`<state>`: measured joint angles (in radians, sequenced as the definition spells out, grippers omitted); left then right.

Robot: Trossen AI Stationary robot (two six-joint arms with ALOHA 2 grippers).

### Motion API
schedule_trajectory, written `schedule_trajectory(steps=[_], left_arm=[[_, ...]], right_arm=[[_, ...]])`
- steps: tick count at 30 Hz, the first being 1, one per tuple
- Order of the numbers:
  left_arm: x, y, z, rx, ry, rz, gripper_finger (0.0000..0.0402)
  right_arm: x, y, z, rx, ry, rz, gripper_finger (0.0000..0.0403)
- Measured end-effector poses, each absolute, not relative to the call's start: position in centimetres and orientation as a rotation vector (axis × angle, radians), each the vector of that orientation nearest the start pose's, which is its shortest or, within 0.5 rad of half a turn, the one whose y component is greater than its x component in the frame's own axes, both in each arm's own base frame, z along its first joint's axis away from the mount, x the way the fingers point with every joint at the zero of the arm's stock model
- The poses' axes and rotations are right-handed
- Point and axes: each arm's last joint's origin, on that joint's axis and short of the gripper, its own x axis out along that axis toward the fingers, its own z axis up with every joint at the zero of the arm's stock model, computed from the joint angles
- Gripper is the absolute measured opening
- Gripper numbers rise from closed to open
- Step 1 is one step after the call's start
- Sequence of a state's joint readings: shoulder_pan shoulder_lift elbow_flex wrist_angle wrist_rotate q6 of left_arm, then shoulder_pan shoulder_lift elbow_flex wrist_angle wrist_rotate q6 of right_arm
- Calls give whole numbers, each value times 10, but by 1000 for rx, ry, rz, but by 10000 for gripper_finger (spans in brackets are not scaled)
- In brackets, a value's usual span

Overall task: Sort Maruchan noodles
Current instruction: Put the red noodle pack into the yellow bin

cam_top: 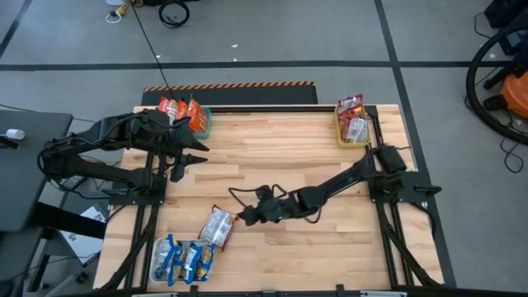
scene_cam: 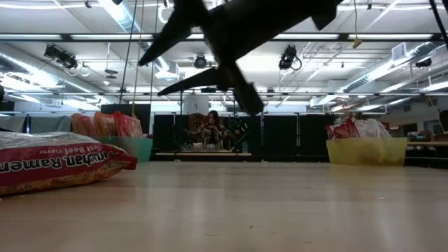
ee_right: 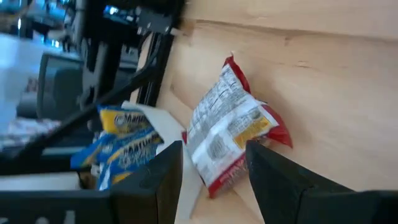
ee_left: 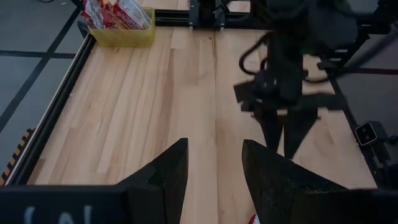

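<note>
One red-and-white noodle packet (cam_top: 219,226) lies flat on the table near its near-left part; it also shows in the right wrist view (ee_right: 229,132) and the low view (scene_cam: 56,165). My right gripper (cam_top: 242,217) is open just right of it, low over the wood. In the right wrist view the fingers of my right gripper (ee_right: 214,180) stand either side of the packet's nearest end, with no touch showing. My left gripper (cam_top: 195,157) is open, hovering near the teal tray (cam_top: 202,122) that holds orange packets (cam_top: 181,108). My left gripper (ee_left: 214,168) holds nothing.
A white tray (cam_top: 157,262) at the near-left corner holds blue-and-yellow packets (cam_top: 186,259). A yellow tray (cam_top: 344,139) at the far-right corner holds red-and-white packets (cam_top: 353,120). Bare wood (cam_top: 289,157) lies between the arms. The table's dark frame runs along both sides.
</note>
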<state>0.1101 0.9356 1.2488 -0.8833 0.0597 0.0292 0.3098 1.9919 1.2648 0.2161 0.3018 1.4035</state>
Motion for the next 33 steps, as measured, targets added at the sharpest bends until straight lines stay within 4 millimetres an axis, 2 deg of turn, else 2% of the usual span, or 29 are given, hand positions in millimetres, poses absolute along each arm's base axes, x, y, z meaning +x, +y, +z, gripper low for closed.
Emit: schedule_trajectory(steps=[7,14,20,27,30,33], left_arm=[[159,16,396,-20,569,41,156],[159,16,396,-20,568,41,156],[159,16,397,-19,568,40,156],[159,16,397,-20,567,40,156],[159,16,397,-19,566,41,156],[159,16,397,-20,566,41,156]], right_arm=[[442,133,146,1455,427,-403,181],[451,130,109,1588,437,-515,181],[461,123,104,1659,396,-438,181],[462,110,101,1635,367,-494,181],[464,104,101,1504,362,-491,181],[468,103,105,1332,435,-409,181]])
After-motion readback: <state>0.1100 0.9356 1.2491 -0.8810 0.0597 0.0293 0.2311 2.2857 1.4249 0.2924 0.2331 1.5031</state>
